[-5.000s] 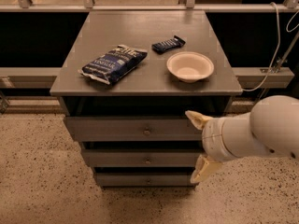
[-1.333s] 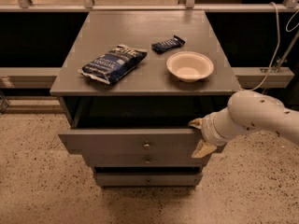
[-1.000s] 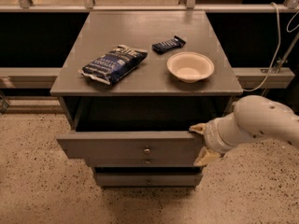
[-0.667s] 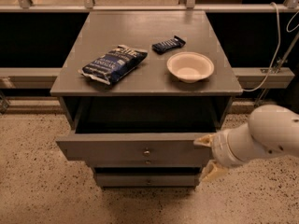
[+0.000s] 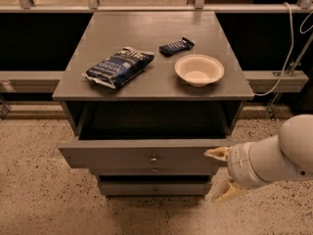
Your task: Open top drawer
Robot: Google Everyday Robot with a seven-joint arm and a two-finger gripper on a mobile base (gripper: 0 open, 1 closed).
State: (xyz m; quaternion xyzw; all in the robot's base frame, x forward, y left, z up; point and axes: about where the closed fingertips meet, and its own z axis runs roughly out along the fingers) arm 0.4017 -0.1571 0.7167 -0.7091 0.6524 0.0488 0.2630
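The top drawer [image 5: 122, 154] of the grey cabinet stands pulled out toward me. Its flat front panel carries a small round metal knob [image 5: 153, 158], and the dark inside of its box shows behind the panel. My gripper [image 5: 214, 175] is at the drawer's right front corner, low and to the right of the knob. Its two pale fingers are spread wide and hold nothing. The upper fingertip [image 5: 213, 153] sits by the right end of the front panel, and the lower fingertip [image 5: 218, 196] is down by the bottom drawer.
On the cabinet top [image 5: 146, 31] lie a blue chip bag [image 5: 120, 66], a dark snack bar [image 5: 176, 46] and a white bowl [image 5: 199, 70]. Two lower drawers [image 5: 155, 190] are shut. A white cable [image 5: 288, 43] hangs at right. Speckled floor surrounds the cabinet.
The top drawer has slid out from shut to well open. My gripper has moved back and down to the right with the drawer's right corner.
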